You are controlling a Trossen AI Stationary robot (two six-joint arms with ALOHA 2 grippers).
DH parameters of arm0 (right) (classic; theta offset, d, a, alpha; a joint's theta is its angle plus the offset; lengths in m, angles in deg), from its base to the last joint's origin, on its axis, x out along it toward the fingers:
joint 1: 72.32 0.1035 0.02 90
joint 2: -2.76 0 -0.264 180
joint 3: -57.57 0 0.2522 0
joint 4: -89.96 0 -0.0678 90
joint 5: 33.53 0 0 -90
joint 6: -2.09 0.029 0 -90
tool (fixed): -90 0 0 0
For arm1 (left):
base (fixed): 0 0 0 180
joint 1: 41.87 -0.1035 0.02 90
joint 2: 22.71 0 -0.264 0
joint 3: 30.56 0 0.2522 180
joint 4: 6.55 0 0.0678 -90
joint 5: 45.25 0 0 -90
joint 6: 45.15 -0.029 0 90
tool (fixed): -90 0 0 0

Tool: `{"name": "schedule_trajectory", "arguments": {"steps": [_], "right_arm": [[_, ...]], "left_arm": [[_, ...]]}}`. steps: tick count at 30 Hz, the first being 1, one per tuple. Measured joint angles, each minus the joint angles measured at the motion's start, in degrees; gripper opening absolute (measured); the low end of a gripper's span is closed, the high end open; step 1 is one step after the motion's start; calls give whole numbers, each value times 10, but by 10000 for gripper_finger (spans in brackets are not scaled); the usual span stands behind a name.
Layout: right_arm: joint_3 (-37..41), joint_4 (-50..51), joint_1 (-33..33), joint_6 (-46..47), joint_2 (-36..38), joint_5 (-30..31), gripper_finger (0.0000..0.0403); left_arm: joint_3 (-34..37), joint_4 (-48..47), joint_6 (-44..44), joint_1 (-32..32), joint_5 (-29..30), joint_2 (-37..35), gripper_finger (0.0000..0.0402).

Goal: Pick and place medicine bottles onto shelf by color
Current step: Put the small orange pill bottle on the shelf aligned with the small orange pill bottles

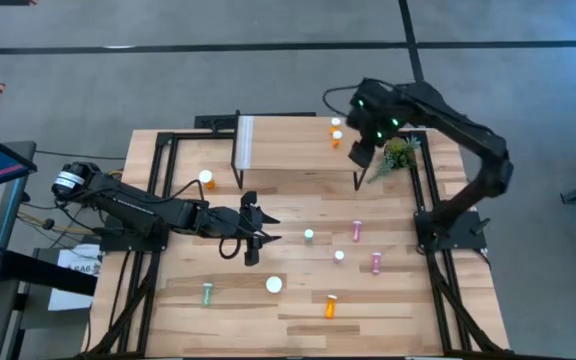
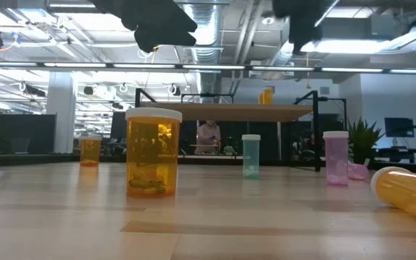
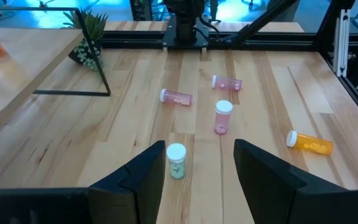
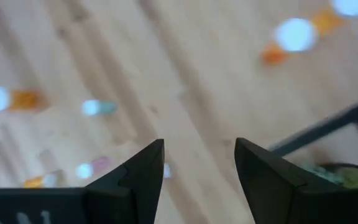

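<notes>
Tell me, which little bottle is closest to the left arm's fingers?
The pale green bottle standing upright just ahead of the open fingers; the pink ones and the orange one lie farther off.

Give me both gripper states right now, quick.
Left gripper: open, empty, facing a pale green bottle.
Right gripper: open, empty, above the shelf.
</notes>
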Motion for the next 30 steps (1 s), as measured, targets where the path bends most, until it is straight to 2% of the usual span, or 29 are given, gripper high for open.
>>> {"name": "schedule_trajectory", "arguments": {"steps": [2, 5, 10, 15, 20, 24, 30], "right_arm": [[15, -9, 56, 19, 30, 3, 219], [58, -37, 154, 62, 75, 41, 219], [173, -103, 313, 189, 136, 124, 218], [297, -197, 448, 307, 154, 155, 218], [378, -313, 542, 382, 124, 208, 218], [392, -404, 604, 390, 68, 236, 218], [392, -490, 637, 389, -23, 246, 218]], "left_arm": [[0, 0, 0, 0, -1, 0, 180], [0, 2, 0, 0, -1, 0, 180], [0, 7, 1, 0, -1, 0, 180], [0, 13, 9, 0, -1, 0, 180], [0, 12, 9, 0, -1, 0, 180], [0, 12, 5, 0, -1, 0, 180], [0, 15, 5, 0, 0, 0, 180]]}}
